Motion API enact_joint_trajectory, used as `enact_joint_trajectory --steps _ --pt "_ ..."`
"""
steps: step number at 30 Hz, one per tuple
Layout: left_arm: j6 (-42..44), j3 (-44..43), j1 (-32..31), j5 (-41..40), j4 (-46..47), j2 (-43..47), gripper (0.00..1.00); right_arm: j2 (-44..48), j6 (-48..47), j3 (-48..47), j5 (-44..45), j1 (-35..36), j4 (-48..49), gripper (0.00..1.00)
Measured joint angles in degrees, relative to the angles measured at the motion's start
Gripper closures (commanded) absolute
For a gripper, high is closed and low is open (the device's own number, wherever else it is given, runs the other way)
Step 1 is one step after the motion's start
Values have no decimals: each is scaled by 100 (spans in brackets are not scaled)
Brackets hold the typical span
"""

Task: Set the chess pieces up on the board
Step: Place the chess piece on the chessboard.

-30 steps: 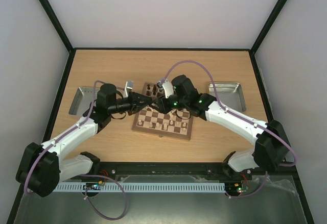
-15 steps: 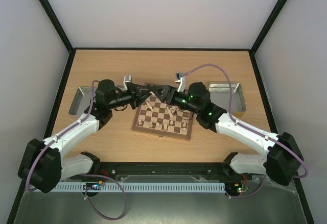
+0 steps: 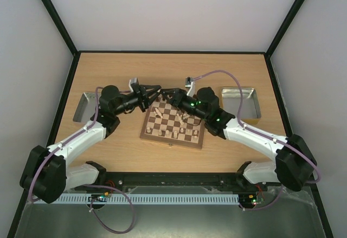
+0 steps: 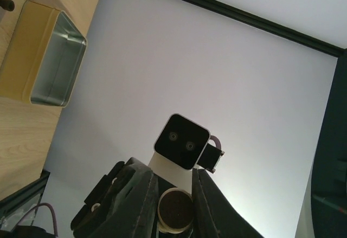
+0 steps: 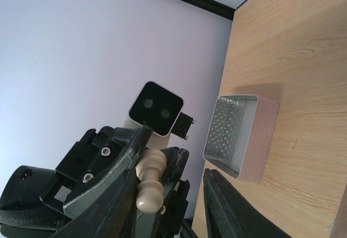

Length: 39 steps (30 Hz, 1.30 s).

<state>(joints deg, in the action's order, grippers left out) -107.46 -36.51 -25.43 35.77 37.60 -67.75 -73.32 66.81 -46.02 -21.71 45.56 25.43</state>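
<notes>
The board (image 3: 171, 140) lies mid-table (image 3: 179, 67), with a handful of chess pieces (image 3: 185, 120) dotted over its squares. 1 metal tray (image 3: 85, 107) sits at its 9 o'clock and a second tray (image 3: 242, 101) at its 3 o'clock, both apart from it. The 2 arms meet nose to nose over the board's 12 o'clock edge. The left gripper (image 3: 153, 90) comes in from 9 o'clock and the right gripper (image 3: 167, 93) from 3 o'clock.

The left fingers (image 4: 142, 203) are clamped on a pale piece (image 5: 148, 181) held off the board, its round dark base facing the left wrist camera. The right fingers (image 5: 230, 213) stand apart, with the piece in the gap close by 1 of them. Whether it touches that finger I cannot tell.
</notes>
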Motion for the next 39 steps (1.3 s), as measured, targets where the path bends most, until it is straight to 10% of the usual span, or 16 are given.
enact_joint_trajectory --steps 12,19,39 --pt "-166 52 0 -107 87 -42 89 -138 413 -7 -22 59 308 98" --pt "216 90 0 -179 -317 136 43 -142 258 -313 192 85 -531 98" --pt "6457 -485 1137 -2527 -5914 1849 30 -2861 -2962 -3672 1290 479 -6780 97"
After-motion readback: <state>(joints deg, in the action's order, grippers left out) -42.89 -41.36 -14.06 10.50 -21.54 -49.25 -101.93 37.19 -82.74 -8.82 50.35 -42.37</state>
